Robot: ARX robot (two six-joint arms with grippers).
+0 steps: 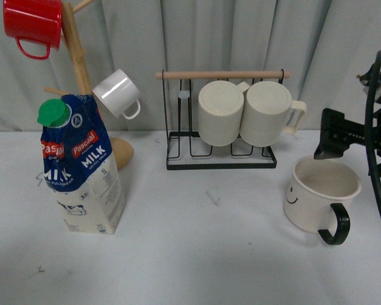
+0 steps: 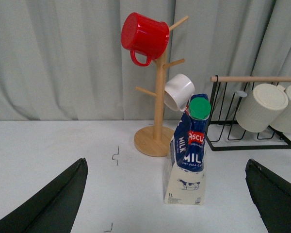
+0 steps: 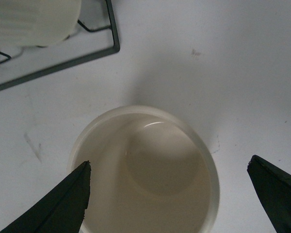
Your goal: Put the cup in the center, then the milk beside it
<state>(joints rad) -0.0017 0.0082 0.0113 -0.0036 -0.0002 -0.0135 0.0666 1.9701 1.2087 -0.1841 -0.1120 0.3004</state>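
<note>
The cup [image 1: 320,194] is sitting upright on the white worktop [image 1: 197,254], out at about 3 o'clock from the middle. Its black loop handle is pointing toward 5 o'clock and its little smiley is facing 9 o'clock. The right claw [image 3: 172,194] is hanging right over it with its jaws spread wide. In the right wrist view the cup's open mouth is lying between the two dark fingers [image 3: 63,204]. One fingertip is showing over the rim and the other is standing clear outside it. Nothing is being gripped.

The milk [image 1: 82,171] is standing upright well apart from the cup, at about 9 o'clock on the worktop, with its green cap on top. The left claw [image 2: 167,201] is also spread wide and holding nothing. It is facing the carton, which is showing between its fingertips, though farther off.

At 12 o'clock a black wire rack [image 1: 219,159] is carrying two ribbed cream mugs [image 1: 221,113]. At about 10 o'clock, just behind the milk, a wooden mug tree [image 1: 79,63] is holding a red mug [image 1: 32,25] and a small white cup [image 1: 117,93].
</note>
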